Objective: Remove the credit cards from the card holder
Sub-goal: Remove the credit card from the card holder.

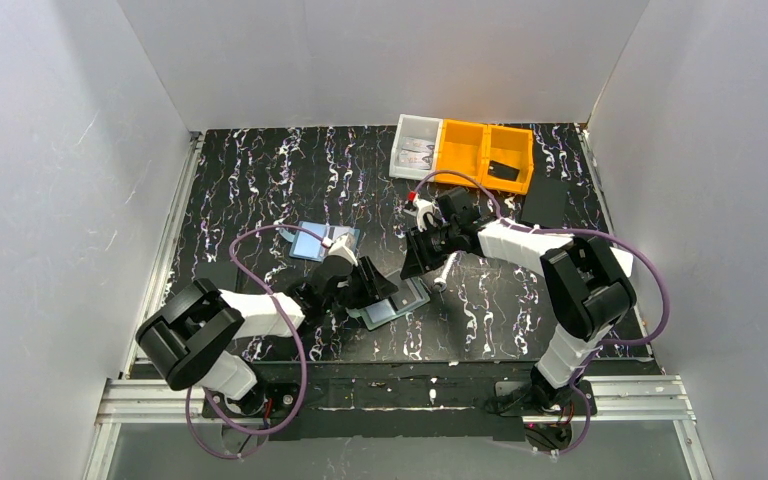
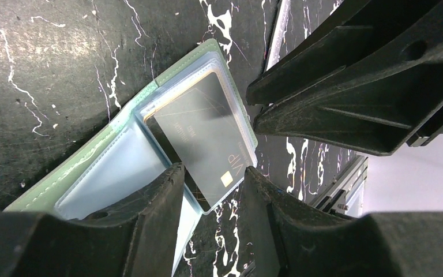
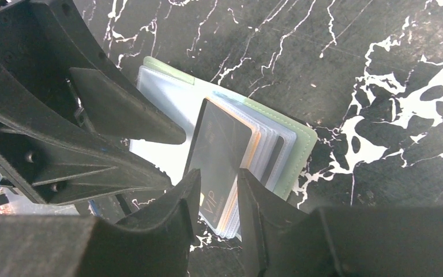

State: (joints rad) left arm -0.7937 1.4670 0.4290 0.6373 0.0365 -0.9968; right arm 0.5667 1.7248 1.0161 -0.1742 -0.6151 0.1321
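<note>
The counter (image 1: 260, 180) carried the orange bins (image 1: 485, 155) at its far edge and, nearer my bases, the card holder (image 1: 405, 300), lying open. My left end effector (image 1: 372, 283) and right end effector (image 1: 422, 258) both hung over it, jaws part-way apart astride the black card (image 2: 205, 133); whether either pinched it I could not tell. I judged the task begun: another black card already lay loose in an orange bin. Only the right wrist view showed fanned sleeves and an orange card (image 3: 256, 147) edge; the left wrist view showed a panel with the sleeved black card in sight.
</note>
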